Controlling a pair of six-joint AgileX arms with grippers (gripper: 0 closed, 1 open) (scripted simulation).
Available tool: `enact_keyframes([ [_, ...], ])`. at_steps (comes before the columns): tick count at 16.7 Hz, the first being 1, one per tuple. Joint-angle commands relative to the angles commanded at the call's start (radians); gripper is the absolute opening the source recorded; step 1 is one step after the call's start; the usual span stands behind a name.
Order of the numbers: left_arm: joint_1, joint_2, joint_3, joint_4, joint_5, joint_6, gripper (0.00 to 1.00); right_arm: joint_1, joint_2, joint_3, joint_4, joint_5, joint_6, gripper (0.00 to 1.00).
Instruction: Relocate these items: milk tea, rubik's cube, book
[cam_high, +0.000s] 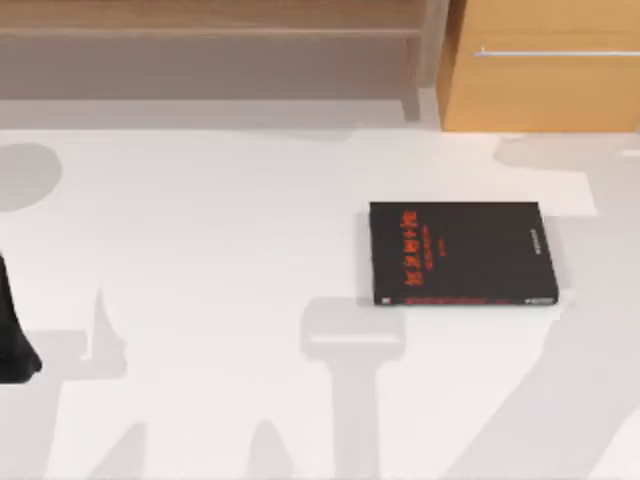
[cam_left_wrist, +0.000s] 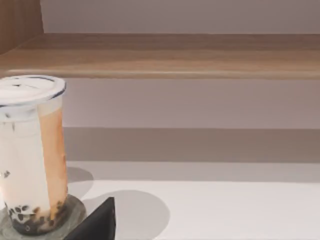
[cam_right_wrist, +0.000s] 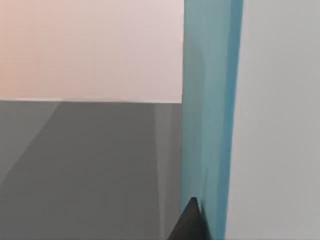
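Item 1: black book (cam_high: 462, 254), flat on the desk (cam_high: 200, 250), the landmark. Left arm (cam_high: 15, 340) stood well left of it at the desk's edge.

Item 2: milk tea (cam_left_wrist: 32, 155), upright on a coaster (cam_left_wrist: 70, 212), close beside a left finger (cam_left_wrist: 97, 222); grip state could not be told.

Item 3: teal-blue book (cam_right_wrist: 210, 115), touching a right finger (cam_right_wrist: 190, 222); grip undeterminable.

Item 4: wooden shelf (cam_high: 200, 30) and cabinet (cam_high: 545, 70), beyond the black book.

The black book (cam_high: 460, 253), lying flat on the white surface (cam_high: 200, 260) right of centre, carries red lettering on its cover, a red line along its near edge and small pale print near its right edge; all of it is too small to read. Nothing else bears writing.
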Motion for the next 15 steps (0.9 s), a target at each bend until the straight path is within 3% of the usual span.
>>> enact_keyframes([
  [8, 0.000, 0.000, 0.000, 0.000, 0.000, 0.000, 1.00, 0.013, -0.014, -0.020, -0.015, 0.007, 0.008, 0.00],
  [11, 0.000, 0.000, 0.000, 0.000, 0.000, 0.000, 1.00, 0.014, -0.105, -0.101, -0.003, 0.092, 0.086, 0.00],
  [15, 0.000, 0.000, 0.000, 0.000, 0.000, 0.000, 1.00, 0.019, -0.281, -0.287, 0.015, 0.280, 0.266, 0.00],
])
